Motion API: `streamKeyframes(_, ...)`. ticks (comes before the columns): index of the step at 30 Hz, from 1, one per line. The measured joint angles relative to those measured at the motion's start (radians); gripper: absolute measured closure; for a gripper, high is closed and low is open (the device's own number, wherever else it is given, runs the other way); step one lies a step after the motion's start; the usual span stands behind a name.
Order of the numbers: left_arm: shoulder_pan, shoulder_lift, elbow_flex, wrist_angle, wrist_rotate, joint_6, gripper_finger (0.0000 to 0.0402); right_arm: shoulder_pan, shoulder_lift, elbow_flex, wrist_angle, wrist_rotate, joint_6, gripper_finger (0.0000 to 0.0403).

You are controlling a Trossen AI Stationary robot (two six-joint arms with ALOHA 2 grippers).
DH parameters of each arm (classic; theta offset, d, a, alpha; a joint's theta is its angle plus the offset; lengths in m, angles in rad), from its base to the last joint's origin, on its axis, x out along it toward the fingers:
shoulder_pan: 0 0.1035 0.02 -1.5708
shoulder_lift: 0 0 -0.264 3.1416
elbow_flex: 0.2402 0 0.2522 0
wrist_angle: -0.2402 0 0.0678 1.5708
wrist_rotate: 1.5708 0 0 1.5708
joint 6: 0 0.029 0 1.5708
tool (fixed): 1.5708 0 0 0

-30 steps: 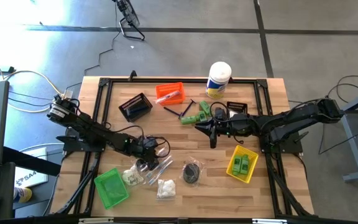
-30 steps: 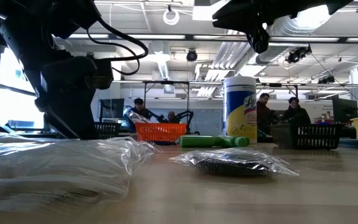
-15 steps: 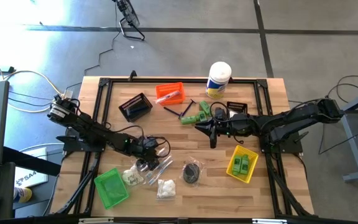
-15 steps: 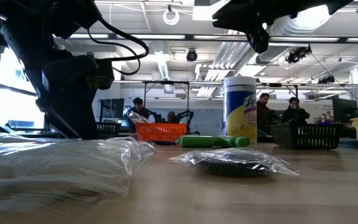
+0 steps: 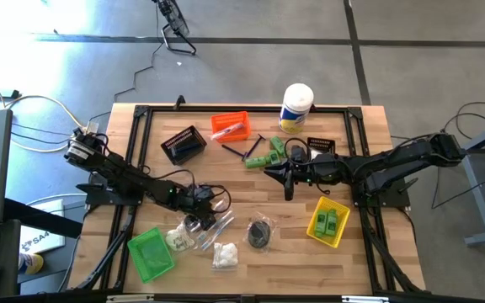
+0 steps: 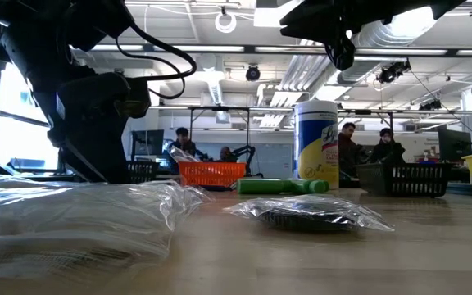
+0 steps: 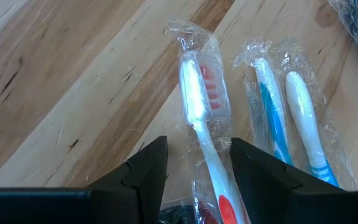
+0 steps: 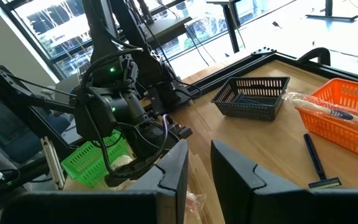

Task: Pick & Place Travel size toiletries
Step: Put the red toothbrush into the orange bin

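1. Starting at the left, the green bin [image 5: 151, 252] sits at the table's near-left corner, with bags of white puffs [image 5: 223, 254] lying beside it.
2. Left gripper [image 7: 193, 163] is down low, jaws parted around a wrapped red toothbrush [image 7: 202, 118], with nothing pinched yet. The slick wrapper could slip, or the two neighbouring blue-handled toothbrushes [image 7: 289, 118] could snag.
3. Right gripper [image 5: 286, 178] hangs mid-table, narrowly parted and holding nothing.

We are seeing a wooden tabletop [image 5: 251, 257] carrying coloured bins [image 5: 151, 253], green bottles [image 5: 259, 159], wrapped toothbrushes [image 7: 207, 124], a white canister [image 5: 295, 107].
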Motion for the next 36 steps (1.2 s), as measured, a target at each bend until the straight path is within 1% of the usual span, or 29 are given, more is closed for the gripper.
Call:
streamKeyframes(17,0.0,0.0,0.0,0.0,-0.001,-0.001,0.0233,0.0,0.0,0.0,-0.001,0.0,-0.001,0.0341)
streamKeyframes(20,0.0,0.0,0.0,-0.001,-0.004,-0.003,0.0248,0.0,0.0,0.0,-0.001,0.0,-0.001,0.0341)
streamKeyframes(30,0.0,0.0,0.0,0.012,0.009,-0.044,0.0328,0.0,0.0,0.0,-0.008,0.0,-0.001,0.0341)
streamKeyframes(36,0.0,0.0,0.0,0.076,0.01,-0.045,0.0365,0.0,0.0,0.0,-0.008,0.0,-0.001,0.0341)
